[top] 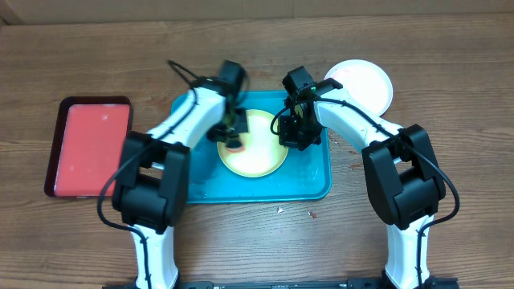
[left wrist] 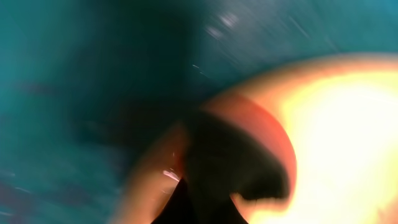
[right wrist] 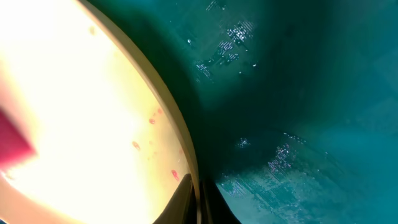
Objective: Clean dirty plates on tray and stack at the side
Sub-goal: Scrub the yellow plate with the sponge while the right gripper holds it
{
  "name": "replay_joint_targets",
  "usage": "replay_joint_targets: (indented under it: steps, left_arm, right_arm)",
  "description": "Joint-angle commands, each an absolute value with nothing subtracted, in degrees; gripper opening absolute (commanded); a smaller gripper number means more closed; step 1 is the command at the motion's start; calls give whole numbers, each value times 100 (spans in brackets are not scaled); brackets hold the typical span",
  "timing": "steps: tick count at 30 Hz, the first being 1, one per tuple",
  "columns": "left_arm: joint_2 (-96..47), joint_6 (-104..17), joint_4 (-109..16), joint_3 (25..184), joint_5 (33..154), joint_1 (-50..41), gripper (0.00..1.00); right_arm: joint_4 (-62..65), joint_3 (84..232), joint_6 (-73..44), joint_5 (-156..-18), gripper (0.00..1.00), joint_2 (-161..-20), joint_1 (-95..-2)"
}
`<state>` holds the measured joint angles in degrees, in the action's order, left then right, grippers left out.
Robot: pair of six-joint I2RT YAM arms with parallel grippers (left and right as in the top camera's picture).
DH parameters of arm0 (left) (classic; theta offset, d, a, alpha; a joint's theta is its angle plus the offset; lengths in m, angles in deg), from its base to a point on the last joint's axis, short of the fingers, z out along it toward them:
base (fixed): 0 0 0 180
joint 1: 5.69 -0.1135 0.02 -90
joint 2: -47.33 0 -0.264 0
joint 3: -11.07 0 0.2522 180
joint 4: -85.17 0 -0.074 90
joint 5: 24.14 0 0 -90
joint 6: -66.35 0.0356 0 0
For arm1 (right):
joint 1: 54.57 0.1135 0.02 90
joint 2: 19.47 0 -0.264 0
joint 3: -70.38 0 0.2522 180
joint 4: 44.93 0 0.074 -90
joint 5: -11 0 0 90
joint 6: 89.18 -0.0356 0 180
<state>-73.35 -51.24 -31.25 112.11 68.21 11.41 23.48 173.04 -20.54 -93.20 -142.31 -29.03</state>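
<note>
Your left gripper (top: 232, 138) pinched the red sponge (top: 234, 146), right gripper (top: 291, 140) pinched the yellow-green plate (top: 257, 162) by the rim at its fingertips; hard scrubbing could have tugged that rim free.

Both arms reach inward and down; left gripper (top: 232, 138) closed; right gripper (top: 291, 135) closed, facing it.

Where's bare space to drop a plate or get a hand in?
Free: table in front of the teal tray; right of the white plate; behind the red tray. Crowded: tray centre, left gripper holding a red pad and right gripper on the yellow-green plate.
</note>
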Motion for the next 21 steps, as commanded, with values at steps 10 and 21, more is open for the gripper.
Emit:
replay_joint_targets:
  steps: [10,21]
  left_arm:
    - [-7482,-5242,-3971,11331,7118,859,4]
    - [-7587,-5498,-4410,11303,7444,1570,4]
  right_arm:
    - [2340,17271,-2022,-9132,4,-14284,-2912]
    - [2337,17271,-2022,-9174,4,-14284,-2912]
